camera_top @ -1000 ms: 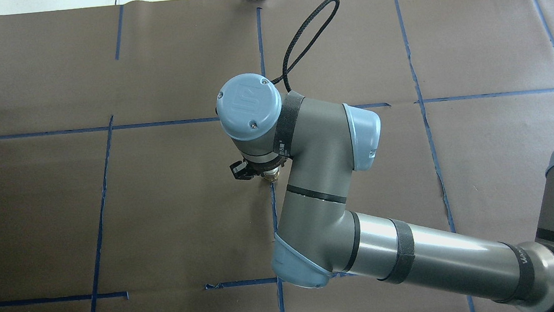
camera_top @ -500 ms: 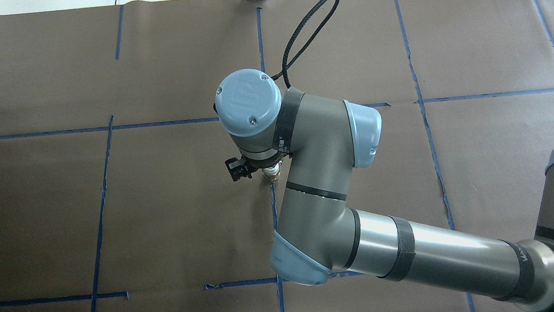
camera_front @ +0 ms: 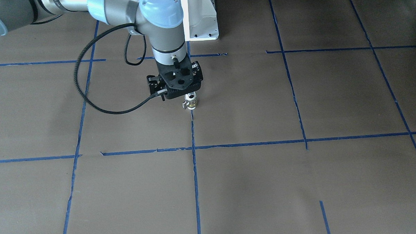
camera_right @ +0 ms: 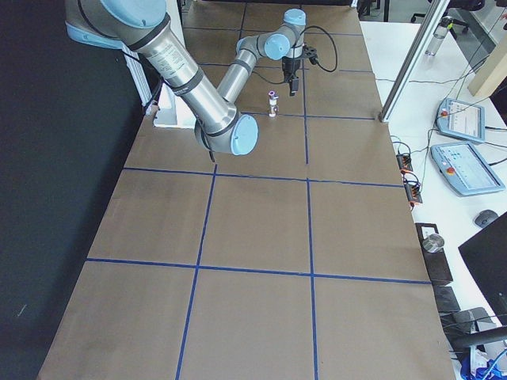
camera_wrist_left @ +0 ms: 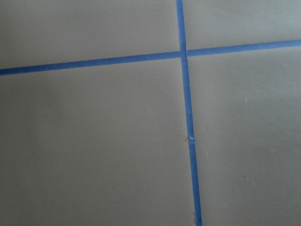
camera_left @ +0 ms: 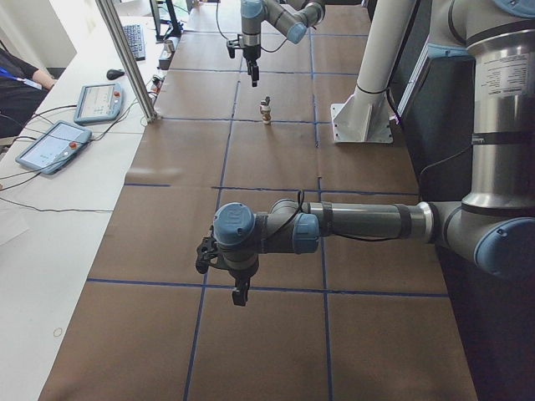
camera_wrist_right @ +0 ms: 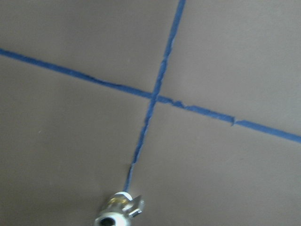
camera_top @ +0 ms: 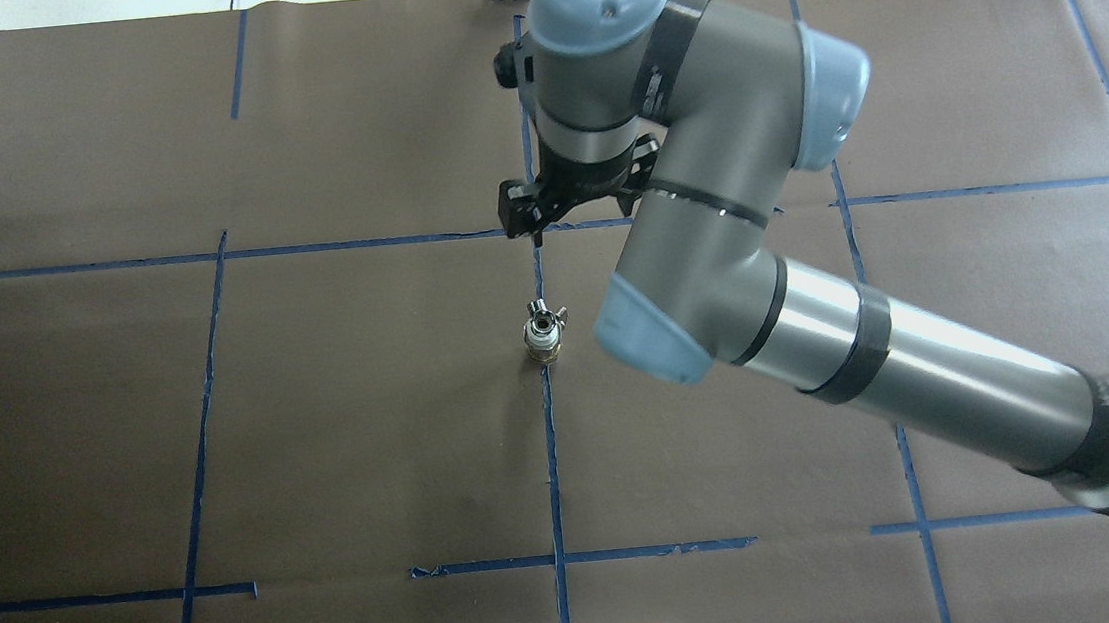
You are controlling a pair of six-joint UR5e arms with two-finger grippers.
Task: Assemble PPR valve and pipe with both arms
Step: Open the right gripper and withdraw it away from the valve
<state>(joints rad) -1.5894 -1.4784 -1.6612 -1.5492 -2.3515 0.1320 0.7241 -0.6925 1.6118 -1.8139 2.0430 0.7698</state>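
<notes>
Left gripper (camera_left: 240, 294) hung over the table, lower centre of the left side view, jaw state untellable, pipe (camera_top: 542, 320) sat atop upright PPR valve (camera_top: 543, 350) on blue tape line (camera_top: 550, 452), overhead mid-frame, right gripper (camera_top: 535, 231) above it in frame, apart, empty, spread untellable.

Valve (camera_top: 543, 337) on table (camera_top: 323, 422) (atop tape line (camera_top: 551, 462))

1. Overhead camera: behind the robot, facing forward and down over the table (camera_top: 224, 431); the PPR valve (camera_top: 543, 338) sits mid-frame.
2. Front camera: across the table, steep and nearer, same valve upper centre.
3. Side cameras: one at each table end, far back, both catching that valve.
4. Wrist cameras: close, aimed down at blue tape (camera_wrist_left: 188, 117); the right one clips the valve at its bottom edge.
</notes>
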